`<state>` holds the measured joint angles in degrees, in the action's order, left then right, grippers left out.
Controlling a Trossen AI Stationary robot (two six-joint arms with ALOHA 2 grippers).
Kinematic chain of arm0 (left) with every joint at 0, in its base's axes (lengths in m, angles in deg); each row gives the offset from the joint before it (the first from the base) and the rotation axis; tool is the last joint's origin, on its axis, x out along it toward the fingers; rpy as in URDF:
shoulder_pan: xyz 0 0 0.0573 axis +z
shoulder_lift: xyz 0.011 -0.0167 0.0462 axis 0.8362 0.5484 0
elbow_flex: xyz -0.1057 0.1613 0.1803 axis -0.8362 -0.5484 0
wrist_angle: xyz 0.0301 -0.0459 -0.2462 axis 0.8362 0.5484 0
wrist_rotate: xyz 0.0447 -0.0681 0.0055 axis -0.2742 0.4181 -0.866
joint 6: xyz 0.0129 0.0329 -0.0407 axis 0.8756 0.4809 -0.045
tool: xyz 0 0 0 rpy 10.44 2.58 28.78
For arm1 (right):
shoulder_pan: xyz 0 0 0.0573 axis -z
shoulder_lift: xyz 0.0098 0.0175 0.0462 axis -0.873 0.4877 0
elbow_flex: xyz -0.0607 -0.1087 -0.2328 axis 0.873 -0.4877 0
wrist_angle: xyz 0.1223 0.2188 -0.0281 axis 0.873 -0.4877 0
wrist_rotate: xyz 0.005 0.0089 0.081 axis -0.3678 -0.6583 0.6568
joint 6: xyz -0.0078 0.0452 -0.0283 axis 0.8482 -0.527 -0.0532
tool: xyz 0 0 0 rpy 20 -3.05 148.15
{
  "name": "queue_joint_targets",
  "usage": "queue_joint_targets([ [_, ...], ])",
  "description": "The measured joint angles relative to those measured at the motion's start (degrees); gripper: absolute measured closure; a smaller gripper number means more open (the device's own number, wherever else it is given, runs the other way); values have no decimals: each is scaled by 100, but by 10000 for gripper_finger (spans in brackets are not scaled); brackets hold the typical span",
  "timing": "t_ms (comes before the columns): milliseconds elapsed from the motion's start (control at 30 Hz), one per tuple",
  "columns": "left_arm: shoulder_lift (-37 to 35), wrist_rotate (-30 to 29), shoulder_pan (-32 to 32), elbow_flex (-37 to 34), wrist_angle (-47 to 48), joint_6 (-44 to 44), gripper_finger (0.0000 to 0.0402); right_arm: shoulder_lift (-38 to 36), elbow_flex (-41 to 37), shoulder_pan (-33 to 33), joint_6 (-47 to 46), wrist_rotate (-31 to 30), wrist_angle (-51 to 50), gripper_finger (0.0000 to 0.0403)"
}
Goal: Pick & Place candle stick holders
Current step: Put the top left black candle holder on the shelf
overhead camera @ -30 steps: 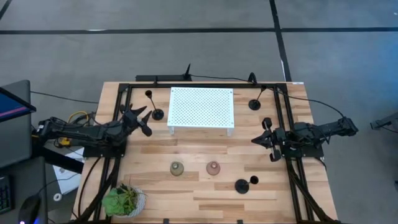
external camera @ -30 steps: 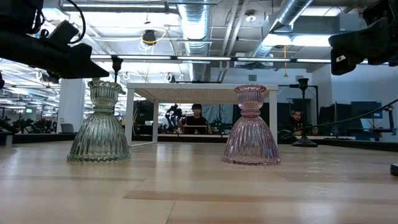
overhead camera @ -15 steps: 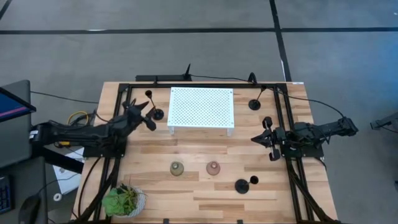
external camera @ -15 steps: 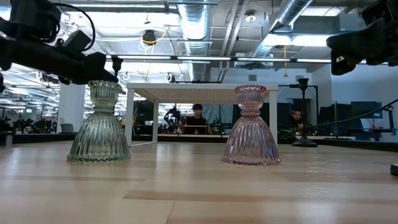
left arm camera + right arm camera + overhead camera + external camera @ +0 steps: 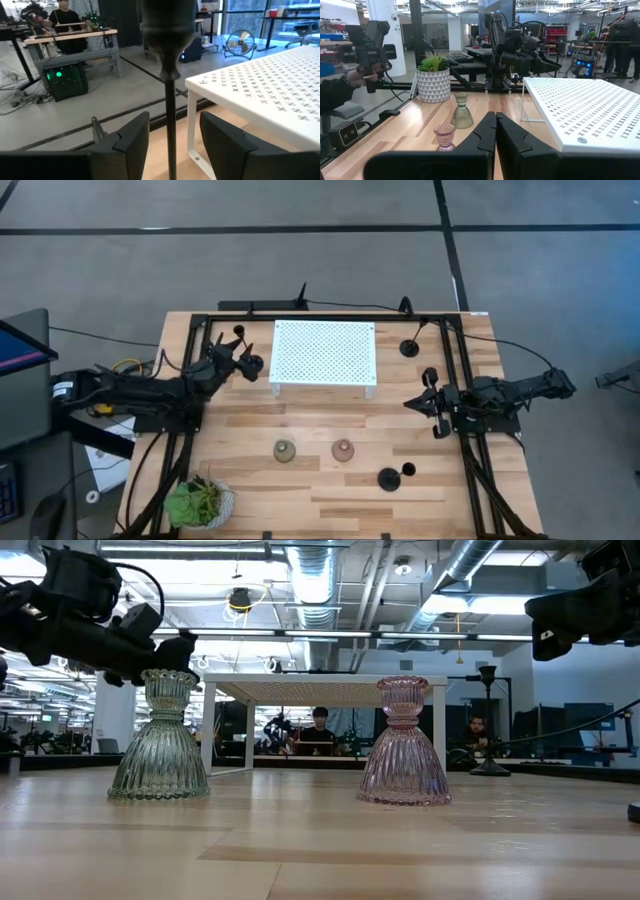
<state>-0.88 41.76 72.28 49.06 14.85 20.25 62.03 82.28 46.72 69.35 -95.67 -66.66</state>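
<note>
While the left claw is set partly open round the thin stem of the black holder at the far-left of the table, w/ a finger on either side and no contact yet seen in the left wrist view, the task is judged to be at its very start: nothing has been lifted or placed. The white perforated rack at the far centre is bare on top, so nothing is held by it. Two more black holders are left standing, one far-right by the rack, one near the front-right. The olive-green holder and pink holder stand side by side, apart, mid-table. The right claw is parked at the right edge, fingers pressed together, nothing gripped. A potted plant is at the front-left corner.
</note>
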Motion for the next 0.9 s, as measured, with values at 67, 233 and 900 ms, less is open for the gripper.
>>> queue_joint_targets([
  [67, 96, 0, 11, 0, -19, -2, 237, -2, 0, -2, -6, 0, 0, 401],
  [233, 173, -1, 11, 0, -47, -26, 269, -2, -1, 0, -8, 0, 0, 401],
  [900, 171, -24, -101, 0, -102, 68, 384, 0, 0, -2, -5, 0, 2, 401],
])
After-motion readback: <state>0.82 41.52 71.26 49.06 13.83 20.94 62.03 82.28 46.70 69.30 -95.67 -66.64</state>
